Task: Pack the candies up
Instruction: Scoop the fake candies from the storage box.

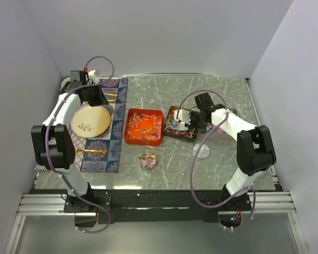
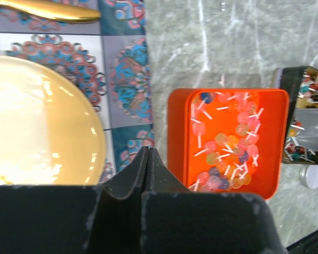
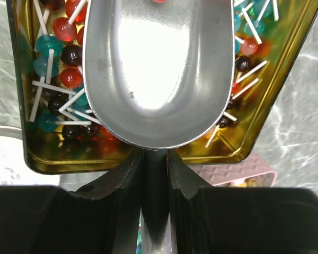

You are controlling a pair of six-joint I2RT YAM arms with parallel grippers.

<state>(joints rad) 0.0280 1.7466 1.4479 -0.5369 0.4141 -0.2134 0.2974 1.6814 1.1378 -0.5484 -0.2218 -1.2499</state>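
Candies (image 1: 144,126) on white sticks fill the orange tray (image 1: 128,127), which the left wrist view shows with its pink, yellow and blue candies (image 2: 228,148) inside the tray wall (image 2: 177,132). More red, teal and dark candies (image 3: 58,69) lie in the gold tin (image 3: 42,161) to the tray's right (image 1: 176,136). My right gripper (image 3: 155,153) is shut on the handle of a metal scoop (image 3: 161,69), held over the tin (image 1: 193,120); the scoop's bowl looks nearly bare. My left gripper (image 2: 148,151) is shut on nothing, hovering over the placemat beside the plate (image 1: 98,99).
A gold plate (image 1: 91,120) and gold cutlery (image 2: 42,8) lie on a patterned placemat (image 1: 116,143) at left. A small clear pack of candies (image 1: 147,159) stands in front of the tray. A clear round lid (image 1: 202,151) lies near the tin. A pink box (image 3: 244,174) sits to the right of the tin.
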